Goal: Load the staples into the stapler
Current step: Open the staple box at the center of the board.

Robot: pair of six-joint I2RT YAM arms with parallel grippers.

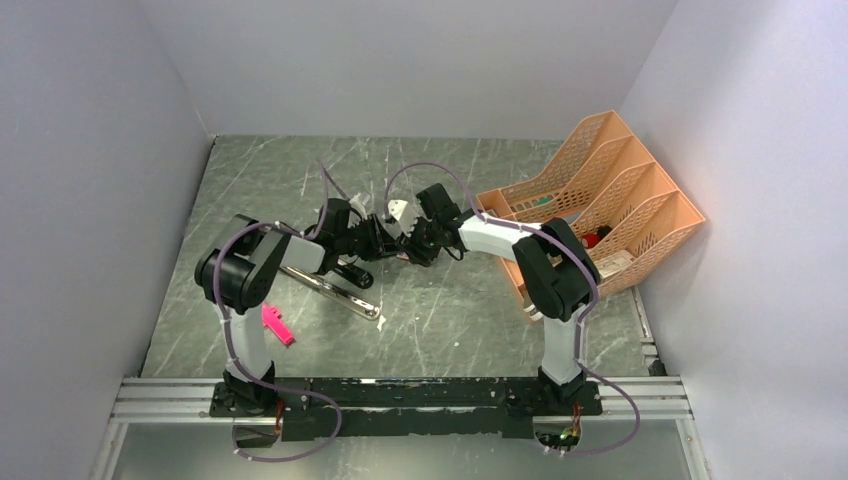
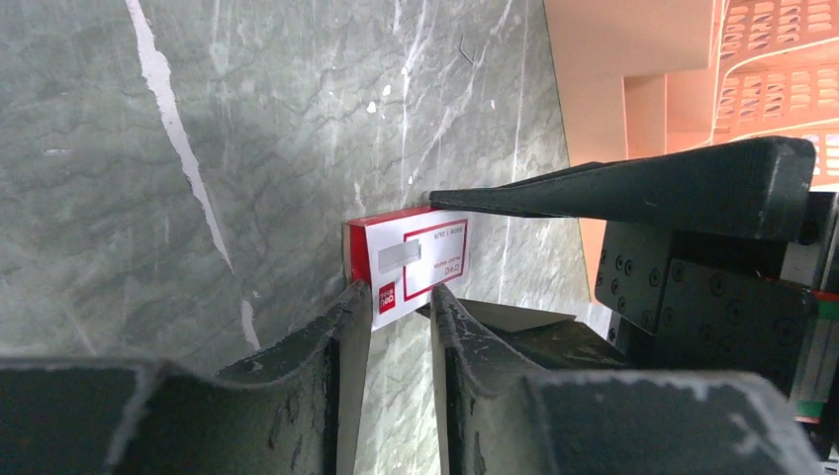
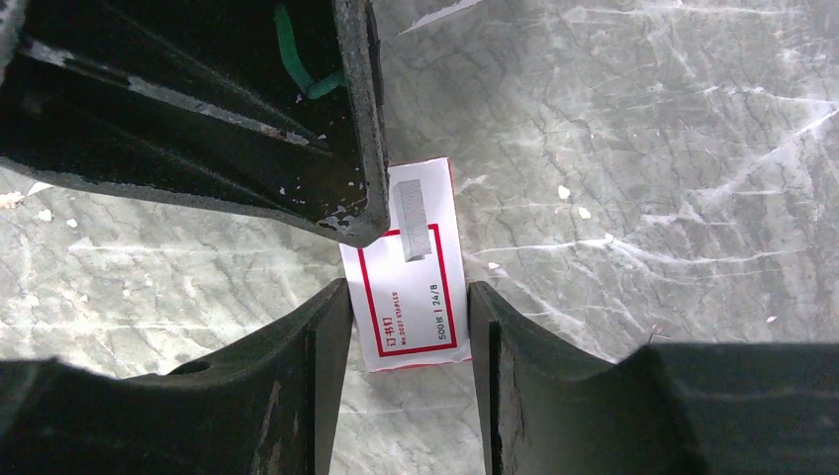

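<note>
Cardboard, light and easily crushed: the staple box [image 3: 411, 247] is pinched across its stiff long edges by the right claw [image 3: 408, 297]. Left claw [image 2: 399, 294] straddles the box's far end, contact unclear. Squeeze gently.

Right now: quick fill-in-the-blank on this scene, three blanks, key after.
1. The box has a label printed in red and ____.
2. The pink piece lies on the table's ____ side.
3. The rack by the right wall is coloured ____.

Missing words: white; left; orange.
</note>
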